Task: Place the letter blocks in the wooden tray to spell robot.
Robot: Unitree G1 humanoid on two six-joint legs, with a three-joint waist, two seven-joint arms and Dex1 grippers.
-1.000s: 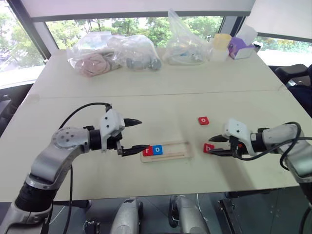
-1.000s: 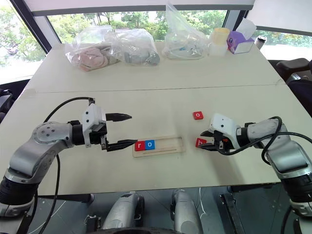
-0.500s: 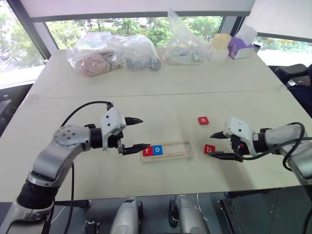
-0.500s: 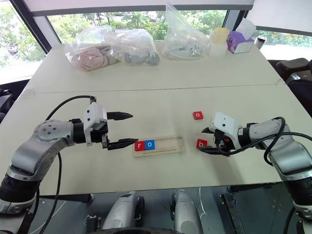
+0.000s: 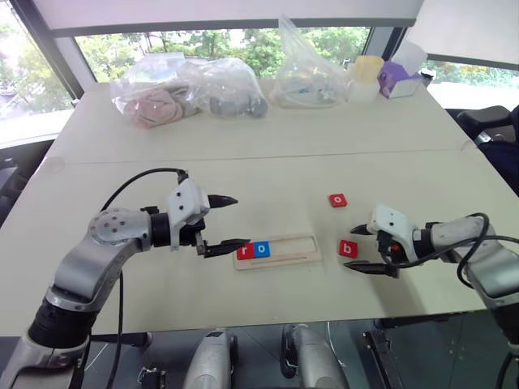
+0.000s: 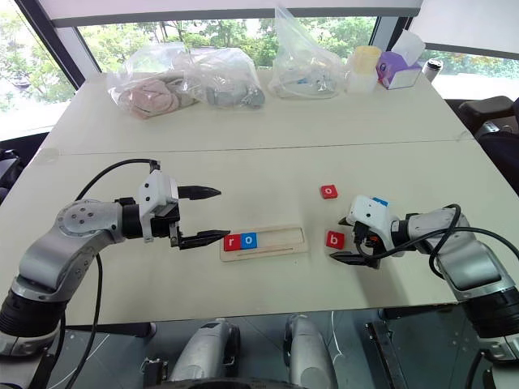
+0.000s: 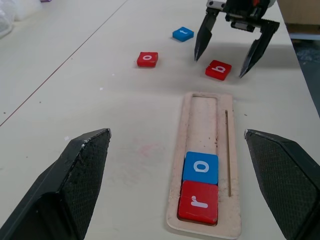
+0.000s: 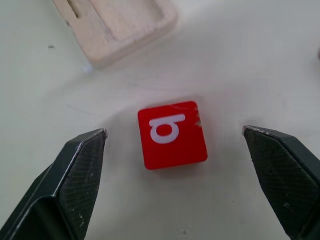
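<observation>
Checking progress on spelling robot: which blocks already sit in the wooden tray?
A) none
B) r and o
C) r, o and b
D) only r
B: the wooden tray holds the red r block and the blue o block side by side at one end, while the red b block lies on the table between the fingers of the open right pincer.

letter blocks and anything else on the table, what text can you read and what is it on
"r": red block at the end of the tray.
"o": blue block next to it in the tray.
"b": red block on the table, between the open right pincer's fingers.
"o": red block loose on the table.
Blue loose block: letter too small to read.
Bags, tissue box: nothing legible.
</observation>
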